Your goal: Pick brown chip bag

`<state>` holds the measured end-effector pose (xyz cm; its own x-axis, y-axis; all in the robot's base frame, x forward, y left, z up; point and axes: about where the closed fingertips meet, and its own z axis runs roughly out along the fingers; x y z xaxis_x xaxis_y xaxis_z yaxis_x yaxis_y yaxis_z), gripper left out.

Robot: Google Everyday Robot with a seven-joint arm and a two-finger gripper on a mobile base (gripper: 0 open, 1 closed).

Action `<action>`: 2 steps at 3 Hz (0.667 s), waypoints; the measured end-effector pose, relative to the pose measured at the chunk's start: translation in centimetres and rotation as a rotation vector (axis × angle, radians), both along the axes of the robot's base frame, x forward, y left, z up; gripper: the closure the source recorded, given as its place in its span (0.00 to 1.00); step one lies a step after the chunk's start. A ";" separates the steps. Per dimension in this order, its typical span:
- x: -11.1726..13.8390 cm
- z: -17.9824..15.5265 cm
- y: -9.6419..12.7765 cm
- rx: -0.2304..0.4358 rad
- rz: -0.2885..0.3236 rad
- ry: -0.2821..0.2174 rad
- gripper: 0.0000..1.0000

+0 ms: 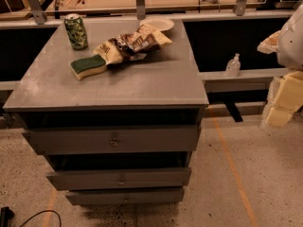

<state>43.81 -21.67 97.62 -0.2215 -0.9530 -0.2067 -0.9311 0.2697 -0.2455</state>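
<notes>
Cabinet (132, 86), can (75, 31), sponge (88, 66), brown chip bag (132, 45), plate (157, 23)

Gripper (280, 100): right edge of frame, blurred, partly cut off.
Brown chip bag (132, 44): white lettering unreadable.
Green can (75, 31): label too small to read.
Black object (4, 216): lower left corner, cut off by the frame edge, unidentifiable.

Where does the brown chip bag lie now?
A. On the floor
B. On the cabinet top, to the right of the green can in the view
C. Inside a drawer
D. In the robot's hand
B: the brown chip bag lies on the cabinet top, right of the green can; the hand is at the right edge of the view, away from the bag.
</notes>
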 end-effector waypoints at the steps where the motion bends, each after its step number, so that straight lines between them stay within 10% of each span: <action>1: 0.0 0.0 0.0 0.000 0.000 0.000 0.00; 2: 1.8 0.8 1.3 0.015 0.013 -0.089 0.00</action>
